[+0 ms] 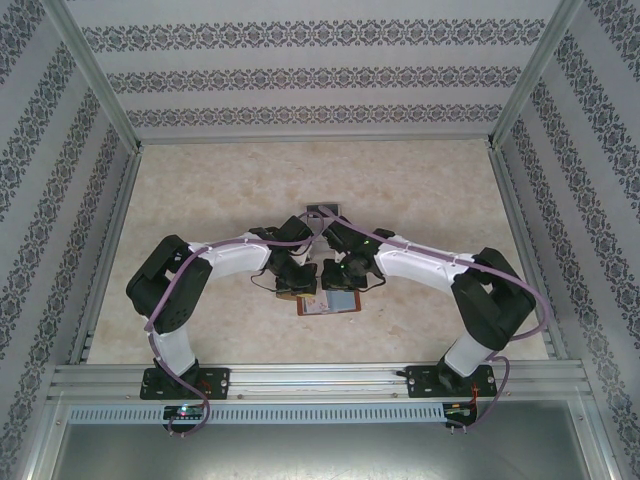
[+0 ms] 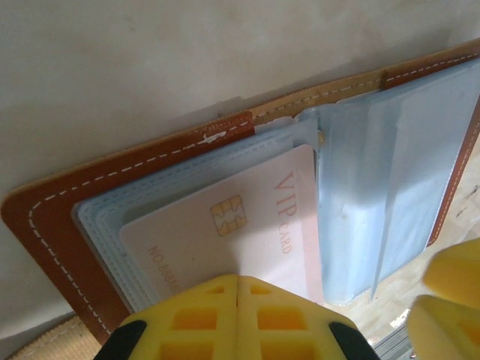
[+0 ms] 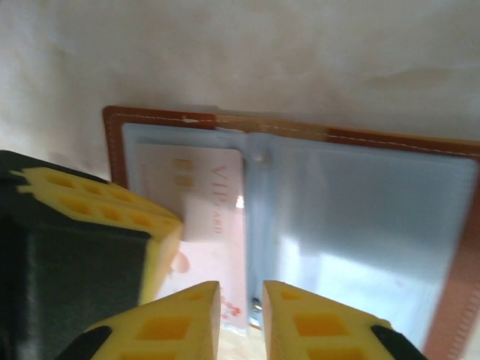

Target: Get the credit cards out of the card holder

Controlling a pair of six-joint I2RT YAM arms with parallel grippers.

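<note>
Two yellow fingers of the left gripper are pressed tight together, with no gap. Right at their tips is the near edge of a pale pink credit card with a gold chip and the words VIP CARD. I cannot tell if the fingers pinch it. The card sits in the top clear pocket on one leaf of the card holder. The holder lies open and flat, and it is brown with white stitches.

Just beside this gripper is the right gripper. Its fingers have a small gap between them, and the middle fold of the card holder lies just ahead of that gap. Clear pockets are stacked on the leaf in front of it. I cannot tell if any cards are in them.

Under the card holder and past both grippers is a pale, speckled table. A small grey thing lies on it, further on than the grippers. Walls with flowery stripes stand around the table.
</note>
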